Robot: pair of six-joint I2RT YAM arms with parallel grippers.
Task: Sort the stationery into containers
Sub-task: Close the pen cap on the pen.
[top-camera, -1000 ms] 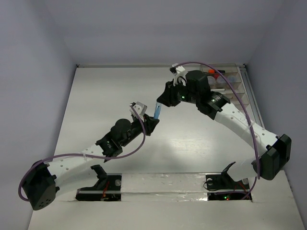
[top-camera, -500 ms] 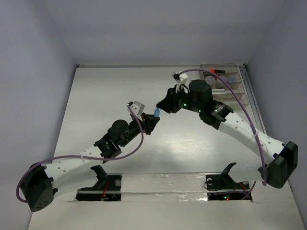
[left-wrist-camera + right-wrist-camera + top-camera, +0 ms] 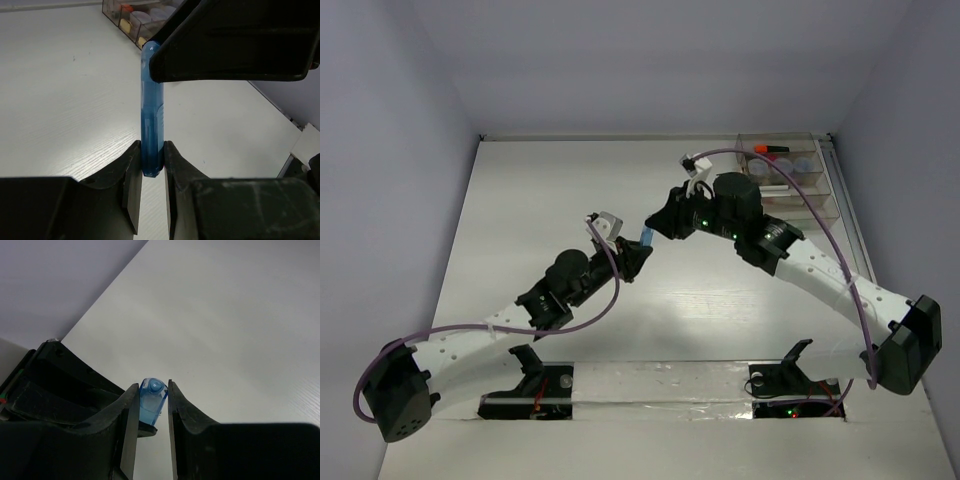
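Handover above the worktop (image 3: 550,190): my left hand (image 3: 151,161) and right hand (image 3: 152,392) both pinch the light blue highlighter (image 3: 151,115); I'd confirm the right's grip before loosening the left.

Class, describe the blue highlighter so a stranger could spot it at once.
Look above the middle of the white table. There a translucent light blue highlighter is pinched between the left gripper and the right gripper. Unlike the stationery in the far-right organiser, it hangs in mid-air.
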